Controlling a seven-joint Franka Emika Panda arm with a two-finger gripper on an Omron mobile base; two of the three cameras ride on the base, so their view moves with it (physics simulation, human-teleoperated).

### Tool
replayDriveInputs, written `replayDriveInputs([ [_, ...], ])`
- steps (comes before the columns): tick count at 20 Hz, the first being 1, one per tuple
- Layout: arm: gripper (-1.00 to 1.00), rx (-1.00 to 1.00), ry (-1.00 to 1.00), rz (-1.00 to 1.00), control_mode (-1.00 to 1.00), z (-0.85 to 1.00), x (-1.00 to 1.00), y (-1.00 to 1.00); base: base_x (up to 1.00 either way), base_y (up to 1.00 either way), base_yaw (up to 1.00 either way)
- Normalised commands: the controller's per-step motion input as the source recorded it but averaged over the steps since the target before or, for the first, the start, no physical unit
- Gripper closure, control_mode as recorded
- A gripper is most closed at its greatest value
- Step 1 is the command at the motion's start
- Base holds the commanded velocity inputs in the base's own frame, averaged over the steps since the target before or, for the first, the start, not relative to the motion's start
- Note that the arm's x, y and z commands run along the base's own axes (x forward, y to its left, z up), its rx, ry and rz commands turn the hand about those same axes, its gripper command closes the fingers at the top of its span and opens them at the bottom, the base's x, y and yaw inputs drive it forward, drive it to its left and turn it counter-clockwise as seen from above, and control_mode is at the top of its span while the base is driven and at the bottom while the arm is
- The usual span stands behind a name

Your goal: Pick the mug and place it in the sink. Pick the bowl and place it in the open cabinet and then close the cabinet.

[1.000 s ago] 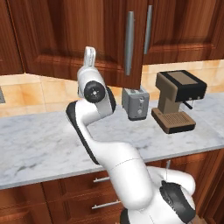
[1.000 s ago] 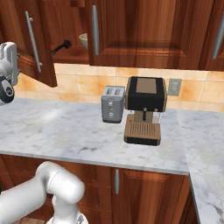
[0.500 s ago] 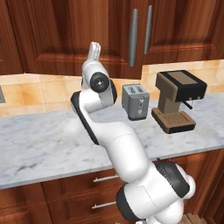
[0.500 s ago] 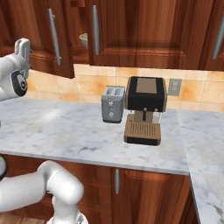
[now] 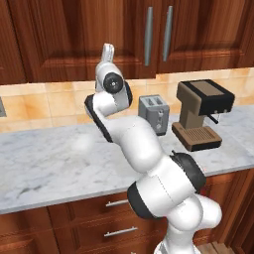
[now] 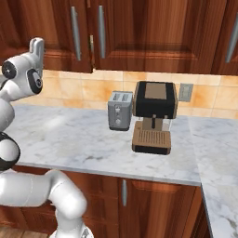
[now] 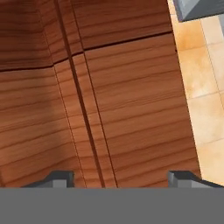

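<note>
Left cabinet door not quite shut; gripper (image 7: 120, 177) jaws apart, empty, facing door wood; toaster (image 6: 119, 110) at 9 o'clock of coffee machine (image 6: 153, 116)

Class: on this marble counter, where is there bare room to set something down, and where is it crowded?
The counter lies bare from the left edge up to the toaster, and along its front edge. Past the coffee machine, the right corner is bare too. It is crowded where the toaster and coffee machine stand close together.
</note>
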Motion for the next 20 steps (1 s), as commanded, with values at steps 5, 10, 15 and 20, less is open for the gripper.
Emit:
replayDriveInputs([
  [5, -1.00, 0.00, 0.07, -0.05, -1.00, 0.00, 0.80, 0.08, 0.00, 0.00, 0.00],
  [10, -1.00, 0.00, 0.12, -0.06, -1.00, -0.03, 0.92, 0.16, 0.00, 0.00, 0.00],
  [15, -1.00, 0.00, 0.14, -0.06, -1.00, -0.11, 0.91, 0.23, 0.00, 0.00, 0.00],
  [20, -1.00, 0.00, 0.16, -0.06, -1.00, -0.18, 0.86, 0.20, 0.00, 0.00, 0.00],
])
